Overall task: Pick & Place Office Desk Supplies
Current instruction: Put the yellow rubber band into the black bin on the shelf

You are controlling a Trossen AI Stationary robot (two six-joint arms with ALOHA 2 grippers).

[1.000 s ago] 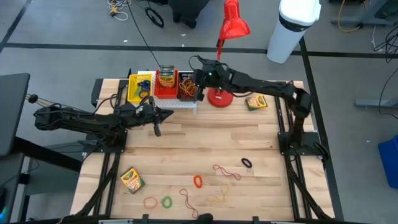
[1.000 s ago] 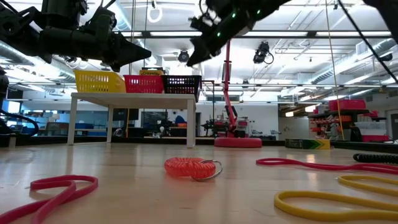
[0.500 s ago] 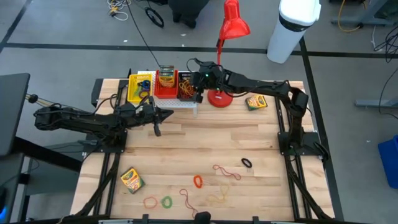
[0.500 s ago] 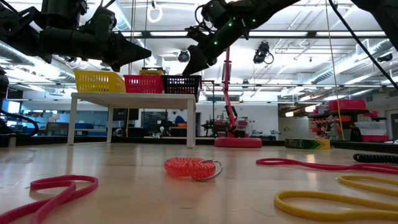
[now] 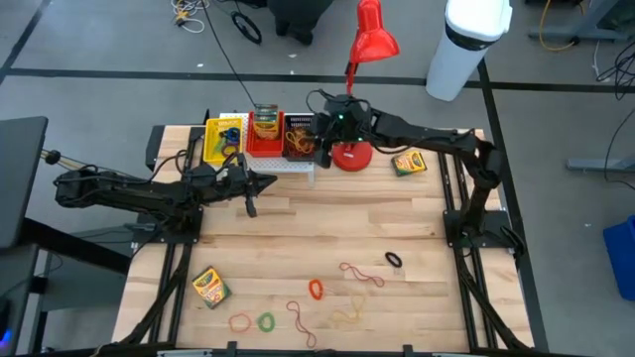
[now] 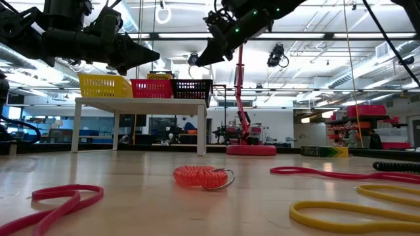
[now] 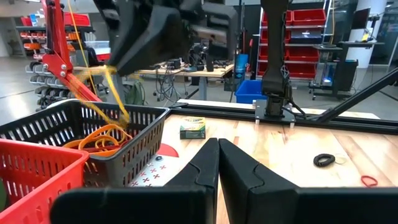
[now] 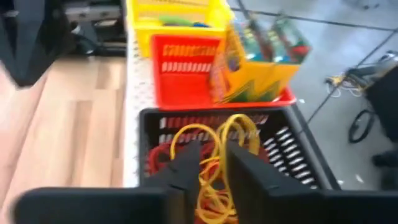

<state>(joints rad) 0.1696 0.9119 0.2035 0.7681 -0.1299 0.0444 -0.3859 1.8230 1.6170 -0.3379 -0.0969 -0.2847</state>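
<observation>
Item: yellow rubber band [image 8: 214,163], a thin loop hanging between the fingers of the right hand [image 8: 210,163] over the black basket [image 5: 299,138] at the far edge of the bench [image 5: 327,228], just beside the red lamp base [image 5: 350,156]. The fingers stand slightly apart with the band threaded between them; whether it is pinched or already let go cannot be told. Its long axis runs roughly vertical, lower end trailing into the basket onto orange and red bands [image 7: 106,138] already there, so the drop looks aimed at a bin reserved for bands. Red basket [image 5: 265,137] next to it holds an upright crayon box [image 8: 264,59]; yellow basket [image 5: 224,139] sits at the rack's left end. Left hand [image 5: 252,188], clenched and empty, waits over the bench's left-centre. Unsorted: crayon boxes [image 5: 209,287] [image 5: 408,163] lying flat, and loose bands [image 5: 316,289] along the near edge.
</observation>
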